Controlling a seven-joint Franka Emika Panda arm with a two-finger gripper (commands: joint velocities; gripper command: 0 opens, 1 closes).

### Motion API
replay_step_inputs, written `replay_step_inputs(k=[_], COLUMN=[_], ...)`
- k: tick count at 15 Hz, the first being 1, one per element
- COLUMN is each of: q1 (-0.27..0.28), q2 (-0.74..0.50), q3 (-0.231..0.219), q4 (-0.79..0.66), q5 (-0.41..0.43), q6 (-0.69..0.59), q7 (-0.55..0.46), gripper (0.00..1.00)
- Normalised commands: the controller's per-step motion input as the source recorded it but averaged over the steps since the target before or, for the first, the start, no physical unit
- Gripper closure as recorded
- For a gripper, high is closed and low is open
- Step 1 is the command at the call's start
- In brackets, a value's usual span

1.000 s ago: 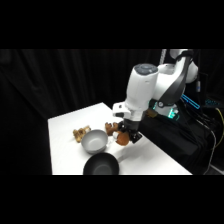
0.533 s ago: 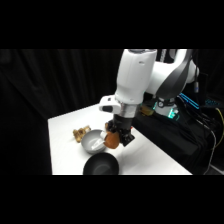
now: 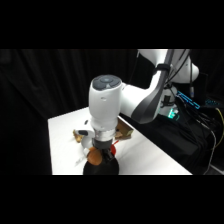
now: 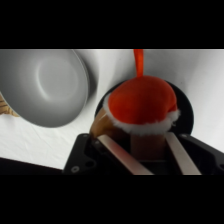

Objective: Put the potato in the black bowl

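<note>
From where I stand, the potato [image 4: 142, 111] sits clamped between the fingers [image 4: 175, 152] of the gripper [image 4: 145, 150], its white-red patch facing the wrist camera. Straight beneath it, past the fingertips, lies the black bowl [image 4: 184, 112], its dark rim ringing the potato. The grey bowl [image 4: 47, 87] rests off to one side. I'd judge a plain release should land it inside.
</note>
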Motion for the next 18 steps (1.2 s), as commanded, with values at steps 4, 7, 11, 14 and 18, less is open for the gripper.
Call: replay_step_inputs(k=[4, 7, 11, 14, 18], q1=[0.028, 0.039, 0.050, 0.037, -0.018], q2=[0.26, 0.12, 0.00, -0.14, -0.26], q3=[-0.027, -0.029, -0.034, -0.032, -0.002], q4=[0.43, 0.35, 0.29, 0.18, 0.06], q5=[0.130, 0.151, 0.123, 0.107, 0.140], q6=[-0.14, -0.28, -0.36, -0.36, -0.34], q7=[-0.20, -0.20, -0.17, -0.15, -0.19], gripper=[0.53, 0.30, 0.01, 0.00, 0.00])
